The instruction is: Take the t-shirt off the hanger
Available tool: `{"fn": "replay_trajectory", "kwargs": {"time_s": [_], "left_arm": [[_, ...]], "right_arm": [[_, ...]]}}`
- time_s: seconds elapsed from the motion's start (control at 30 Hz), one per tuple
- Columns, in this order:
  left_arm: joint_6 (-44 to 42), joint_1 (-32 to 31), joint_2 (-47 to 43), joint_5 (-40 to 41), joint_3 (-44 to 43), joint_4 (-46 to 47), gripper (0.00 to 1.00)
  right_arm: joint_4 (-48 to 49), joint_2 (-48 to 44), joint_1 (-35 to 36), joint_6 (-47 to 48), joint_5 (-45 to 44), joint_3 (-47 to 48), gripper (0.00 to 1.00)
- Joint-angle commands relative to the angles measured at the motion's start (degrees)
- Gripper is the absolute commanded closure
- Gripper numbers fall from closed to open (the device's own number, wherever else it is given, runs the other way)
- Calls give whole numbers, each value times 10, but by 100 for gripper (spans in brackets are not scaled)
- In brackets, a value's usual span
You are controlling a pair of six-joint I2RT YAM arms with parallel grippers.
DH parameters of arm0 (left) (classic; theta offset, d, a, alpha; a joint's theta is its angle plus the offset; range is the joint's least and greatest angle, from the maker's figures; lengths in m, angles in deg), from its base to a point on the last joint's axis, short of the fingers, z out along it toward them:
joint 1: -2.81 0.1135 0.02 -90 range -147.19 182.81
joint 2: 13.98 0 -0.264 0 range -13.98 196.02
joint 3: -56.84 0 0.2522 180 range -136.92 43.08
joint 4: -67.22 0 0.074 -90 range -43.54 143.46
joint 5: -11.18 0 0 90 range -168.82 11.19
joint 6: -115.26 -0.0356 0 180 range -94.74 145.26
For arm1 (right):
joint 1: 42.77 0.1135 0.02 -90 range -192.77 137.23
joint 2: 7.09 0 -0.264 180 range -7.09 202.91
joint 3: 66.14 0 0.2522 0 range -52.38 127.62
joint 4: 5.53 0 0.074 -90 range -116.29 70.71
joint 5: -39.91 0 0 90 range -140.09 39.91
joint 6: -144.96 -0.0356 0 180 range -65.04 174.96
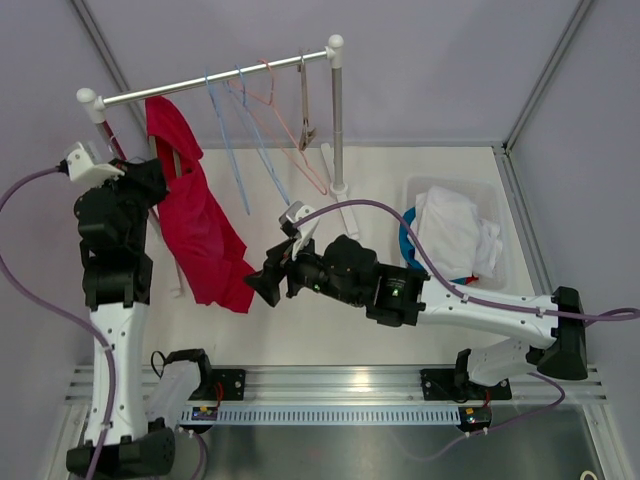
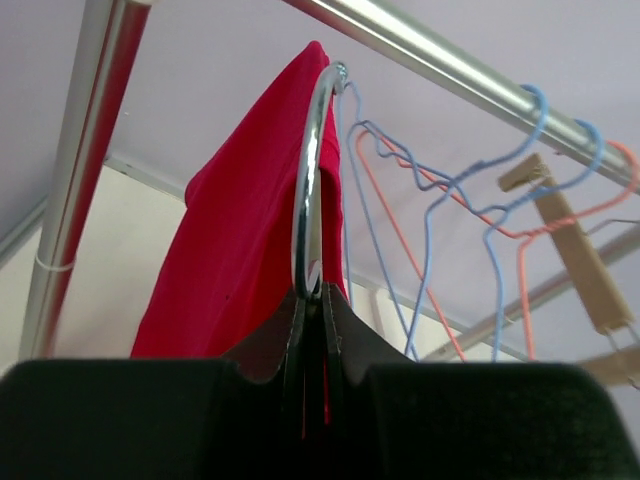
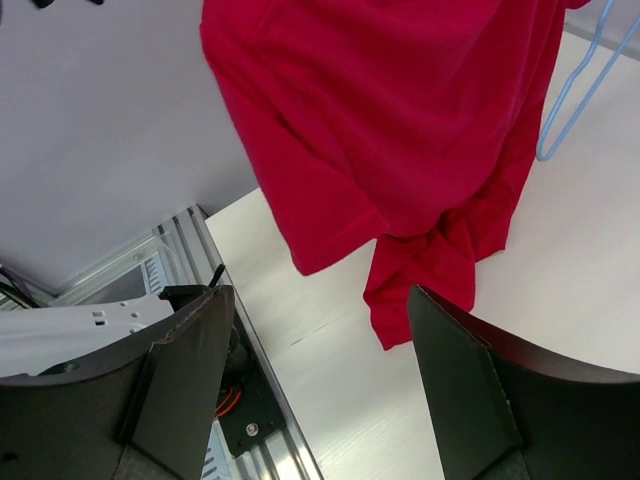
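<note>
Table [image 1: 450, 165] white, walls [image 1: 450, 70] lilac; L pincer [image 2: 320, 300] clamps hanger hook [image 2: 310, 180], R pincer [image 3: 318, 300] wide, empty.

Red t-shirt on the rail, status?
Left gripper shut on silver metal hanger hook. Right gripper open, near red t-shirt hem, not yet off. Empty wire hangers alongside.

White links, black joints on left arm [image 1: 108, 335] and right arm [image 1: 480, 312]. Purple cables [image 1: 600, 319] at nine and four o'clock. Black blocky fingers [image 3: 180, 385].
</note>
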Motion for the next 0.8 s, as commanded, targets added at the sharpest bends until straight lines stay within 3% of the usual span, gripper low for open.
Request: {"fn": "replay_trajectory", "kwargs": {"time_s": [0.0, 0.3, 0.57, 0.63, 0.67, 0.7, 0.73, 0.77], "left_arm": [[43, 3, -67, -48, 6, 27, 100], [138, 0, -200, -141, 46, -32, 100], [171, -18, -216, -169, 25, -57, 100], [176, -21, -217, -170, 22, -57, 100], [174, -23, -217, -169, 18, -60, 100], [170, -25, -217, -166, 14, -64, 100], [165, -27, -217, -156, 8, -69, 100], [157, -30, -217, -152, 5, -76, 100]], "right_arm": [[27, 22, 21, -11, 18, 30, 19], [-5, 108, 95, 34, 43, 116, 3], [32, 146, 125, 38, -1, 130, 7], [46, 155, 127, 37, -17, 128, 21], [55, 159, 131, 33, -21, 129, 34], [59, 160, 134, 32, -22, 128, 52], [63, 164, 139, 32, -21, 128, 83], [66, 165, 149, 36, -19, 126, 91]]}}
